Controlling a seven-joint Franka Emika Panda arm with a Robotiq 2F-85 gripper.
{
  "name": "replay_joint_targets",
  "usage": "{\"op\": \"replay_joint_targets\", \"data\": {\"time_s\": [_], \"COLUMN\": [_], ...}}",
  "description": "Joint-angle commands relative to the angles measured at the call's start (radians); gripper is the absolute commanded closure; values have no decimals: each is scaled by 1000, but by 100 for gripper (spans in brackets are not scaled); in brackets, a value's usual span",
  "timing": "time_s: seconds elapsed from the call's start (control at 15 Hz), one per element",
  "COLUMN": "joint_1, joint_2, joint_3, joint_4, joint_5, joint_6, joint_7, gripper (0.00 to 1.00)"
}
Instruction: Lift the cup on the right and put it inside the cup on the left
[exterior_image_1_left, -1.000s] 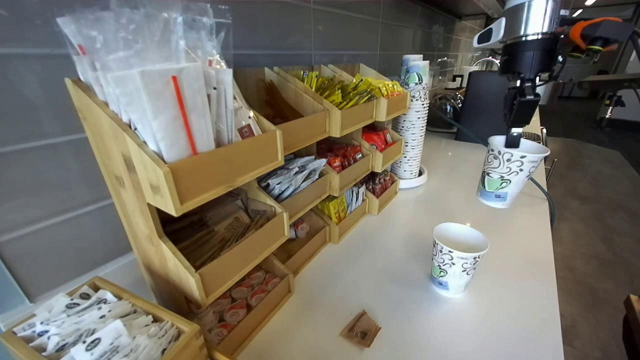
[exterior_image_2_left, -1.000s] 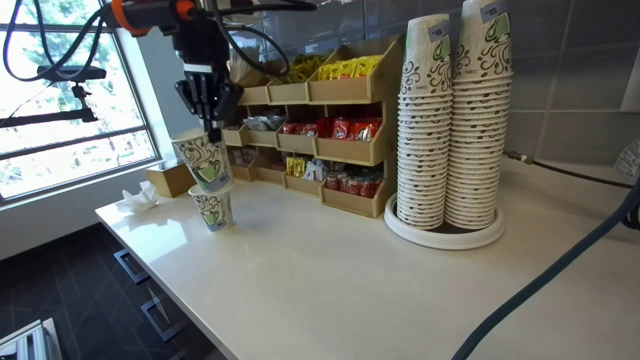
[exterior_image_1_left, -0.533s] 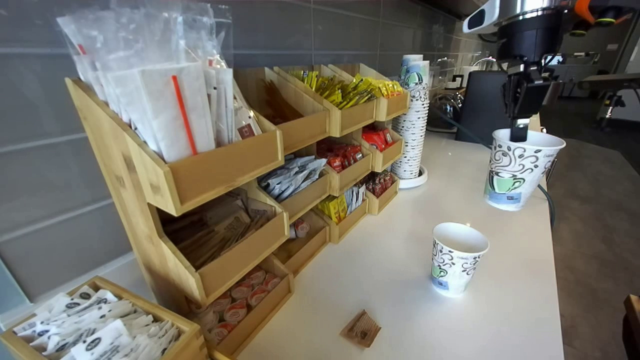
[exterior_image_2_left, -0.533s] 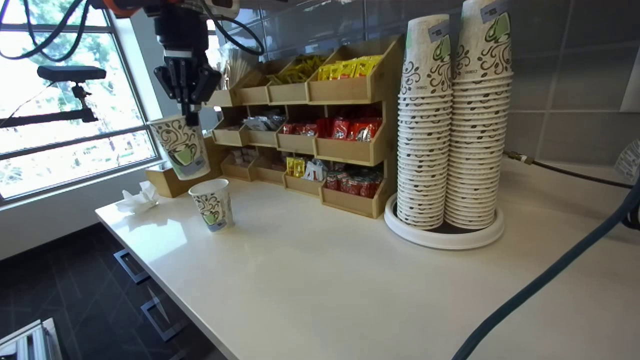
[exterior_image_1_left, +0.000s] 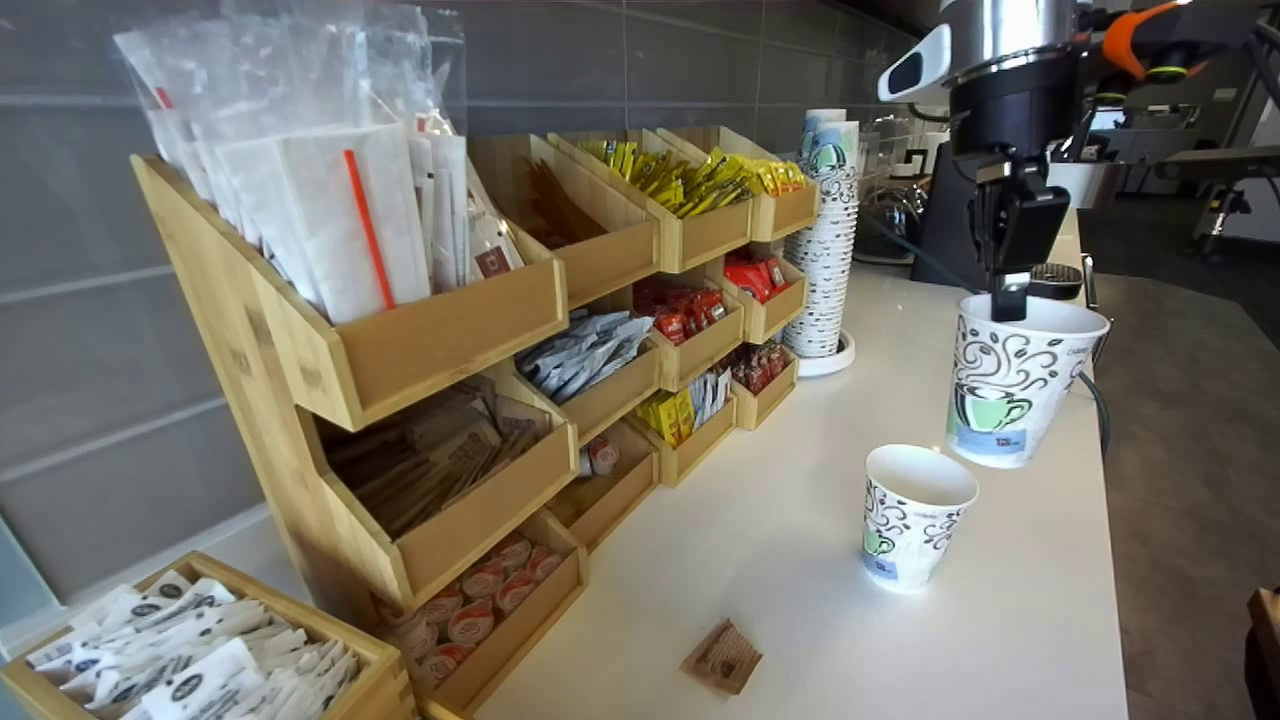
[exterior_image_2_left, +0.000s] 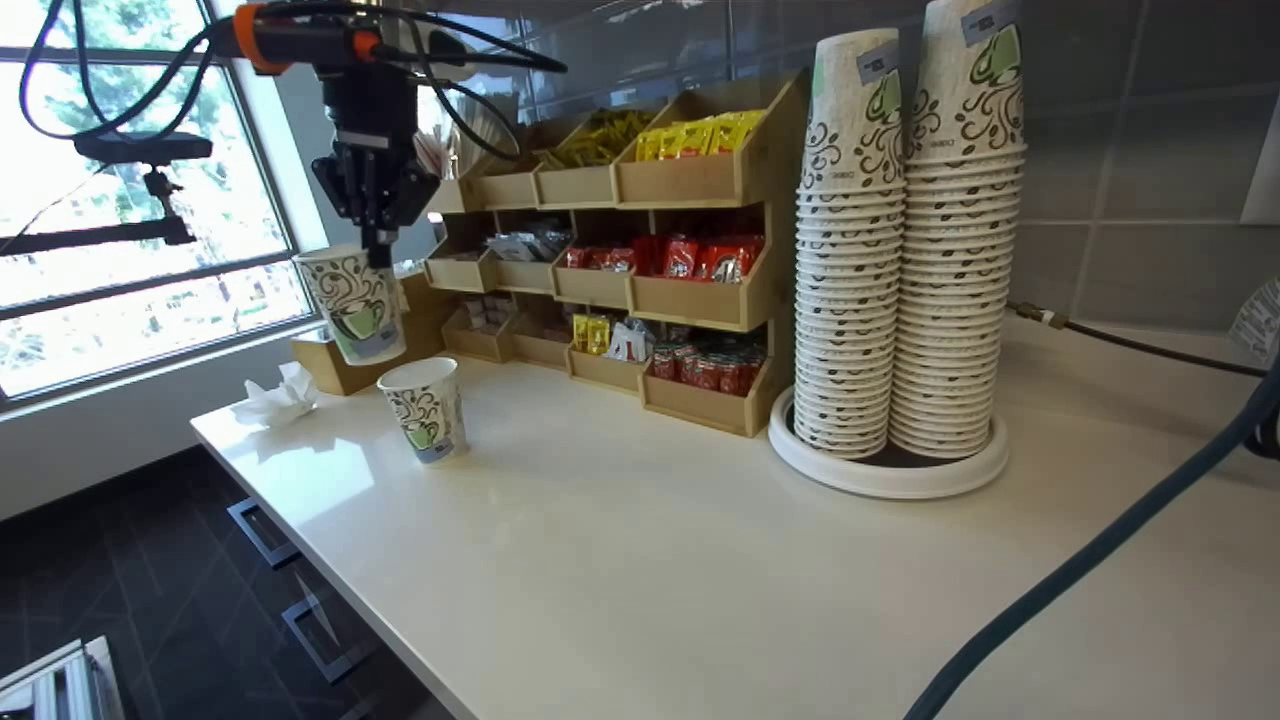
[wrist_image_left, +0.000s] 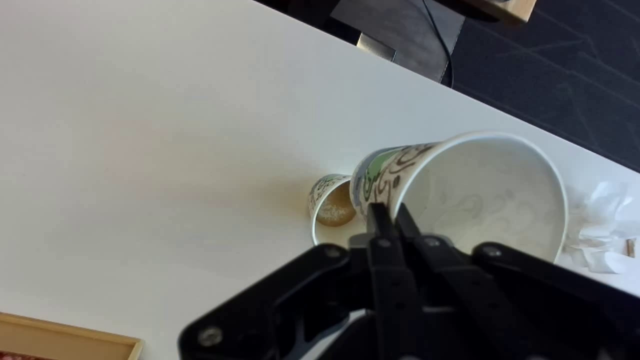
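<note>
A paper cup with a leaf and green-mug print (exterior_image_1_left: 1005, 400) hangs in the air from my gripper (exterior_image_1_left: 1010, 298). The fingers are shut on its rim, one inside and one outside, as the wrist view shows at the gripper (wrist_image_left: 392, 215). The held cup is slightly tilted; it also shows in an exterior view (exterior_image_2_left: 352, 305). A matching cup (exterior_image_1_left: 915, 535) stands upright on the counter, lower than the held cup and apart from it. In the wrist view the standing cup (wrist_image_left: 318, 197) is partly hidden behind the held cup and gripper; a brown patch shows inside it.
A wooden rack of packets (exterior_image_1_left: 450, 310) stands along the wall. Tall cup stacks (exterior_image_2_left: 905, 300) stand on a round white tray (exterior_image_2_left: 890, 485). A brown packet (exterior_image_1_left: 723, 657) and a crumpled napkin (exterior_image_2_left: 277, 398) lie on the counter (exterior_image_2_left: 600, 560). The counter's open edge runs beside the cups.
In an exterior view the held cup no longer overlaps the standing cup and has moved left. In both exterior views the gripper and held cup came lower in the last half second. The standing cup stayed put.
</note>
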Motion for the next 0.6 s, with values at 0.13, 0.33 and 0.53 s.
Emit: {"op": "replay_joint_targets", "data": {"time_s": [0.13,0.33,0.53], "joint_1": [-4,-5,-6], "joint_2": [79,105,119], "joint_3": [6,7,10], "joint_4": [37,44,46], "joint_5": [33,39,37], "joint_6": [86,103,94], "joint_7": [13,9,6], "gripper": [99,99,99]}}
